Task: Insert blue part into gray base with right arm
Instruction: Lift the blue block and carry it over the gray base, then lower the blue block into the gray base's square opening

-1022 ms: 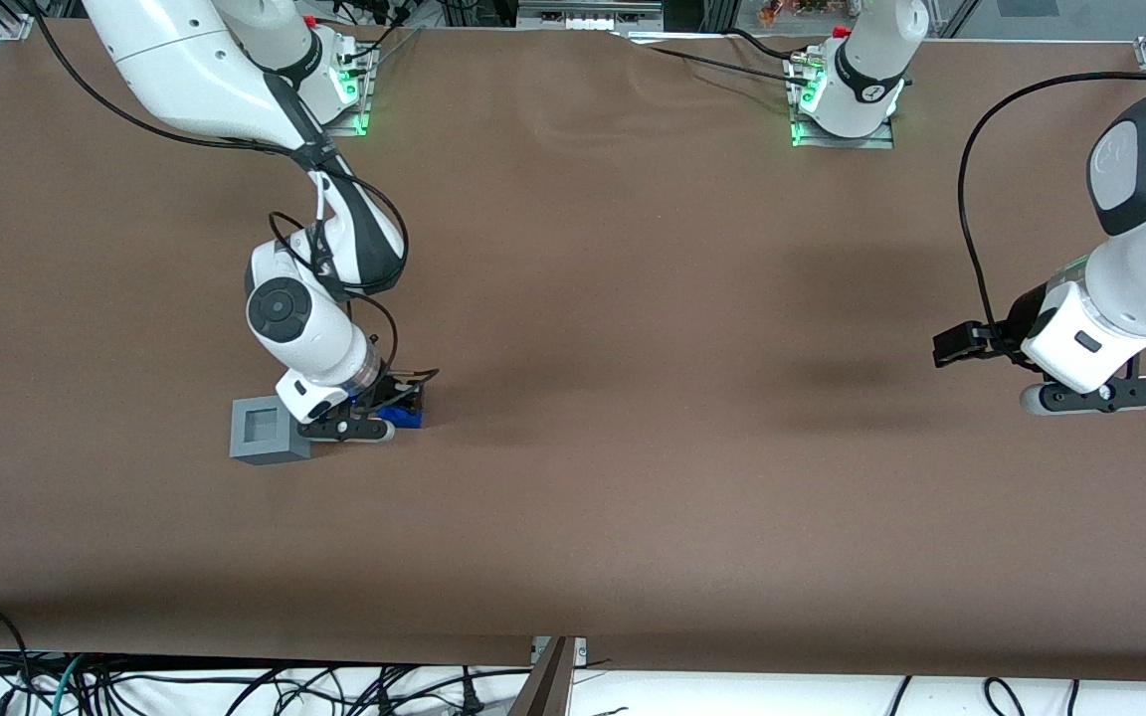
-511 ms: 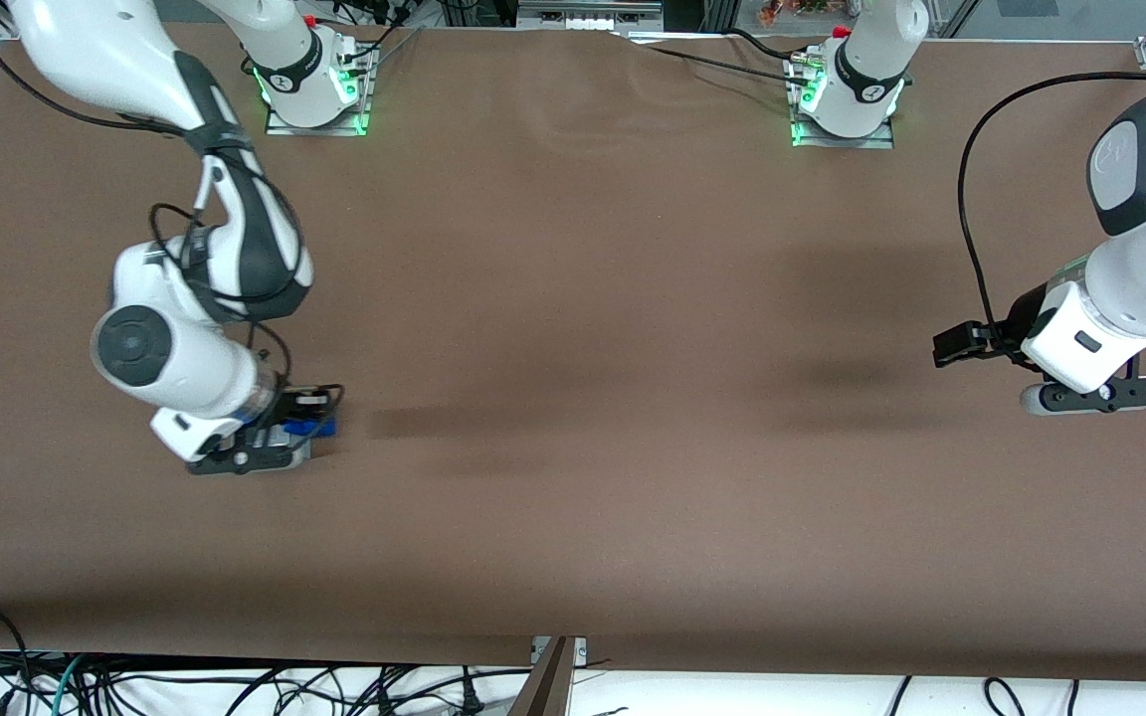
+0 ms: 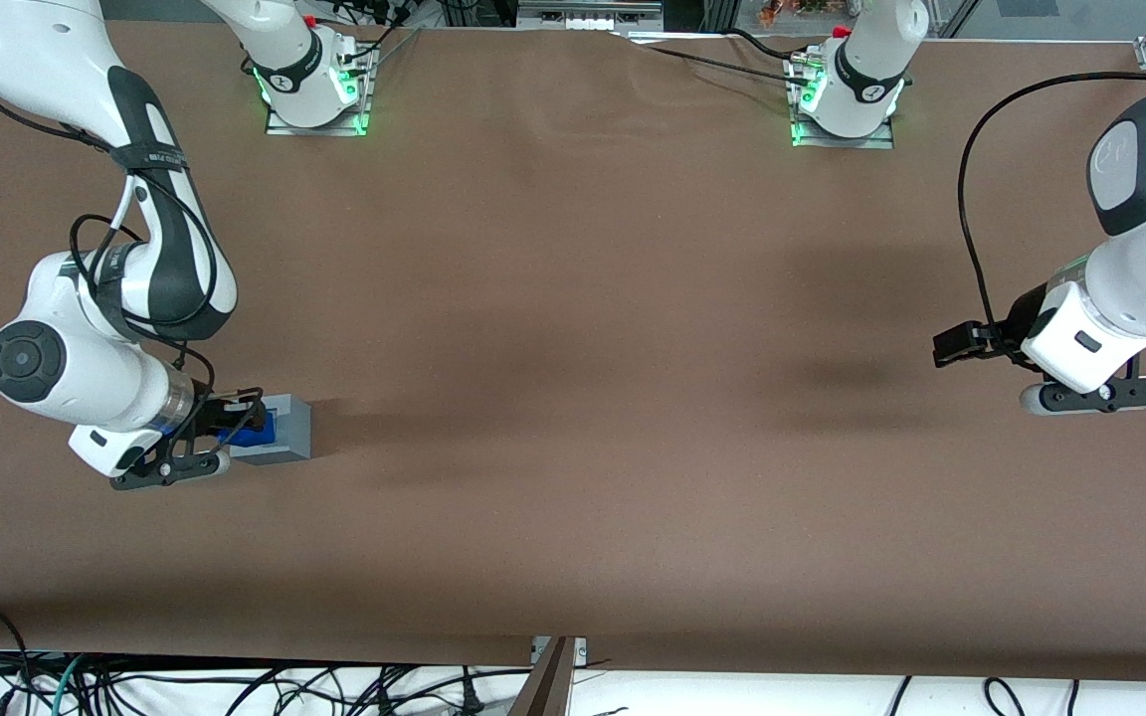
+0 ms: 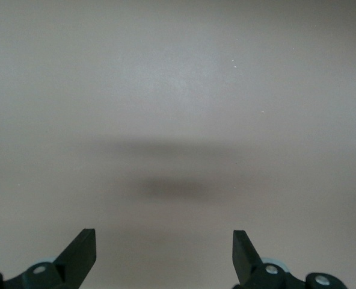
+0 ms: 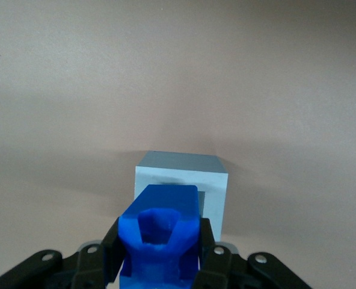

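Brown table [image 3: 573, 398] spreads wide; my right arm [image 3: 86, 298] has swung out to its working end since a second ago. Gray base [image 3: 280, 430] sits partly hidden under my gripper [image 3: 235, 438], which clamps the blue part [image 5: 160, 232] above the base's recess

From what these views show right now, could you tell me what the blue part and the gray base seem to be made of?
The blue part, clamped in the gripper just above the base, looks like molded or printed plastic: saturated uniform blue, faceted, soft sheen. The gray base also looks plastic: flat matte light gray, crisp edges, no metallic glint. Whether either is printed cannot be told.
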Motion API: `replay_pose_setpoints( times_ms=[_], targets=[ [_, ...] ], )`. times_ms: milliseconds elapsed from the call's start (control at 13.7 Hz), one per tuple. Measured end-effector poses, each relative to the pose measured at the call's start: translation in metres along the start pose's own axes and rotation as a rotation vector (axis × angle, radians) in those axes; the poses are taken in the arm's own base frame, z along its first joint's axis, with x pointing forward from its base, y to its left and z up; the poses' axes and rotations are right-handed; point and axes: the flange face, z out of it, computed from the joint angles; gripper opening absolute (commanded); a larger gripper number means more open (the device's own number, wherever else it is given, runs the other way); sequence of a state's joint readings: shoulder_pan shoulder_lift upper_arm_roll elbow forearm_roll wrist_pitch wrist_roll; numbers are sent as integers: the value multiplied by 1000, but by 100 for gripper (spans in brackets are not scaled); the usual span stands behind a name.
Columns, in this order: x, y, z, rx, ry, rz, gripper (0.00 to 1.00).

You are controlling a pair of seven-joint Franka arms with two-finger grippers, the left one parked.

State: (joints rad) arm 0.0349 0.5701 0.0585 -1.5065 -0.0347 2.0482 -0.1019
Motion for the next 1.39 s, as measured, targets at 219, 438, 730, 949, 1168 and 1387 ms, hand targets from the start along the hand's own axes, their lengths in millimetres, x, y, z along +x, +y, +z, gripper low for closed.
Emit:
replay_pose_setpoints(
  times_ms=[219, 438, 730, 949, 1168, 1387],
  targets=[
    [-1, 6, 1, 1, -4, -8, 33],
    [-6, 8, 9, 6, -42, -6, 33],
    [-7, 9, 16, 9, -58, -5, 33],
    [-7, 9, 17, 10, -60, -3, 33],
    [-7, 10, 17, 13, -60, 1, 33],
    [-7, 10, 18, 26, -60, 9, 33]
  ],
)
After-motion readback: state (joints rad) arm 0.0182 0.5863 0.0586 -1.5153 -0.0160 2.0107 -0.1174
